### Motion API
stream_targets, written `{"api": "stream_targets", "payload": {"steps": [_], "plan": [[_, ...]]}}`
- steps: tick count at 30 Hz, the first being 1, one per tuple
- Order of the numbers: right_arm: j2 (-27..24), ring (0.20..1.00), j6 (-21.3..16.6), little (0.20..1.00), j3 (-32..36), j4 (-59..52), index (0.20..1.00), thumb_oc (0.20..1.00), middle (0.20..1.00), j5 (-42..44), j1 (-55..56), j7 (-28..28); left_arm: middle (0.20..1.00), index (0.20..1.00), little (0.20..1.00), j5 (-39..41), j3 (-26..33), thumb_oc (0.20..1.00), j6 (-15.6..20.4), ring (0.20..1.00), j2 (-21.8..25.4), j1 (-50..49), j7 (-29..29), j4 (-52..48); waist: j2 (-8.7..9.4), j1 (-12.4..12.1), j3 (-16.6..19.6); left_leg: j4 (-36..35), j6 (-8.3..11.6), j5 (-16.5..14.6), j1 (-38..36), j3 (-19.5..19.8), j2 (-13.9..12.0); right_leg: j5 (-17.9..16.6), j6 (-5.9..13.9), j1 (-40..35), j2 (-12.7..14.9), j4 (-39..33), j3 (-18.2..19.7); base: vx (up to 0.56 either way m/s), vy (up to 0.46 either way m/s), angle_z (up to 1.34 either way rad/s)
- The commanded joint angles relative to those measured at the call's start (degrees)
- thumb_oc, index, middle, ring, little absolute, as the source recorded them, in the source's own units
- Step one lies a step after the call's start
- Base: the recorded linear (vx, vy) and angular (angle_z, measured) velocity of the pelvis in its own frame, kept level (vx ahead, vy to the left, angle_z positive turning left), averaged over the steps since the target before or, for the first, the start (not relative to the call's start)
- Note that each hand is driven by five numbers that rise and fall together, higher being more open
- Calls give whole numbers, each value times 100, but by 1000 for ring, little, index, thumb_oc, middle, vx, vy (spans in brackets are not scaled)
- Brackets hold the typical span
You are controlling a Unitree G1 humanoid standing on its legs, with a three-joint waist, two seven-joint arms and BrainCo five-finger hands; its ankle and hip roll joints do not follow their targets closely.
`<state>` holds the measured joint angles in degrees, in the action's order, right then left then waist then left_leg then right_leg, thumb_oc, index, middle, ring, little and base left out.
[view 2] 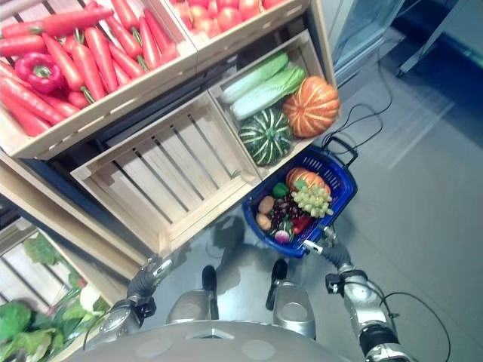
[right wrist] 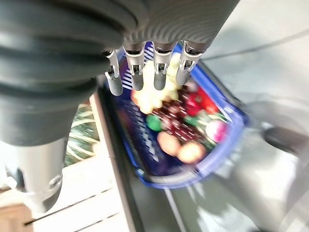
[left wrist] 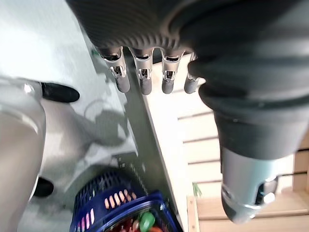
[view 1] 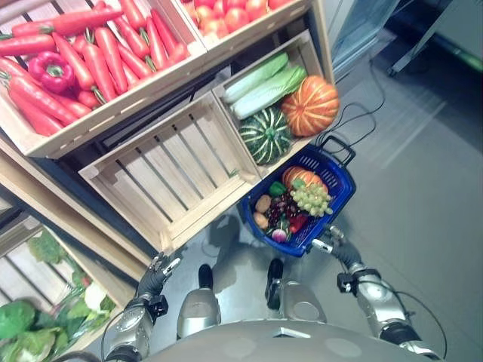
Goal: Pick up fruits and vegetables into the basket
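Note:
A blue basket [view 1: 343, 181] stands on the grey floor before the shelves. It holds green grapes [view 1: 311, 198], a small orange pumpkin [view 1: 302, 177], potatoes [view 1: 262, 204] and other small produce. My right hand [view 1: 326, 243] hovers just at the basket's near rim. Its fingers [right wrist: 145, 67] are straight and empty above the basket [right wrist: 193, 176]. My left hand [view 1: 158, 271] hangs low by the front of an empty wooden crate [view 1: 166, 173], fingers [left wrist: 145, 77] relaxed and holding nothing.
Behind the basket, a crate holds an orange pumpkin [view 1: 311, 105], a green striped squash [view 1: 264, 134] and cabbages [view 1: 264, 83]. Above are carrots [view 1: 98, 53] with a red pepper [view 1: 51, 69], and red fruit [view 1: 226, 13]. Leafy greens [view 1: 30, 324] lie at lower left.

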<state>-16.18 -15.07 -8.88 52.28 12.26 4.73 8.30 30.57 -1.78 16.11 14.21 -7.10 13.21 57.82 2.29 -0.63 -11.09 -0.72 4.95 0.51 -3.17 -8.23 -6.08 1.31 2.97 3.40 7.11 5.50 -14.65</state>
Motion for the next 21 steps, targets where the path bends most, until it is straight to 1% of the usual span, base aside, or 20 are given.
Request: {"api": "stream_targets", "payload": {"steps": [1, 3, 7, 9, 12, 14, 16, 21], "plan": [[57, 1000, 101, 1000, -124, 445, 1000, 1000, 1000, -7, -246, 89, 1000, 1000, 1000, -44, -83, 1000, -116, 1000, 100, 139, 302, 244, -51, 4, 48, 81, -234, -226, 91, -165, 81, -69, 605, -371, 414, -93, -36, -16, 72, -5], [196, 1000, 277, 1000, -95, 896, 1000, 1000, 1000, 88, -303, 94, 1000, 1000, 1000, -41, -176, 1000, -124, 1000, 40, 268, 567, 453, -80, 13, 118, -38, -246, -221, -43, -189, 102, -93, 622, -488, 431, -166, -80, -30, 84, -3], [326, 1000, 410, 1000, -60, 1302, 1000, 1000, 1000, 175, -359, 155, 1000, 1000, 1000, -62, -336, 1000, -206, 1000, -16, 402, 732, 646, -129, 30, 197, -125, -270, -235, -139, -201, 150, -112, 632, -577, 442, -237, -103, -46, 71, -3], [397, 1000, 707, 1000, -59, 1552, 1000, 1000, 1000, 274, -413, 481, 1000, 1000, 1000, -92, -408, 1000, -275, 1000, -58, 505, 840, 764, -158, 44, 242, -140, -292, -267, -197, -218, 198, -129, 627, -641, 446, -311, -120, -58, 71, -6], [447, 1000, 968, 1000, -53, 1743, 1000, 1000, 1000, 418, -492, 754, 1000, 1000, 1000, -130, -459, 1000, -417, 1000, -131, 591, 965, 925, -186, 32, 312, -135, -330, -319, -263, -203, 265, -117, 603, -739, 428, -378, -137, -45, 44, -4], [436, 1000, 1180, 1000, -56, 1818, 1000, 1000, 1000, 363, -536, 908, 1000, 1000, 1000, -234, -501, 1000, -544, 1000, -152, 641, 954, 966, -189, 22, 342, -123, -347, -340, -288, -194, 287, -113, 591, -783, 419, -404, -148, -28, 14, -8], [443, 1000, 1307, 1000, -125, 1925, 1000, 1000, 1000, 335, -560, 1063, 1000, 1000, 1000, -423, -557, 1000, -639, 1000, -174, 705, 923, 1063, -188, 6, 385, -107, -357, -356, -309, -175, 298, -108, 573, -830, 412, -439, -163, -20, -3, -6], [419, 1000, 1449, 1000, -160, 2011, 1000, 1000, 1000, 383, -588, 1194, 1000, 1000, 1000, -510, -577, 1000, -769, 1000, -184, 743, 861, 1134, -191, -18, 435, -45, -367, -401, -350, -148, 301, -85, 549, -898, 404, -458, -183, 1, -3, -3]]}}
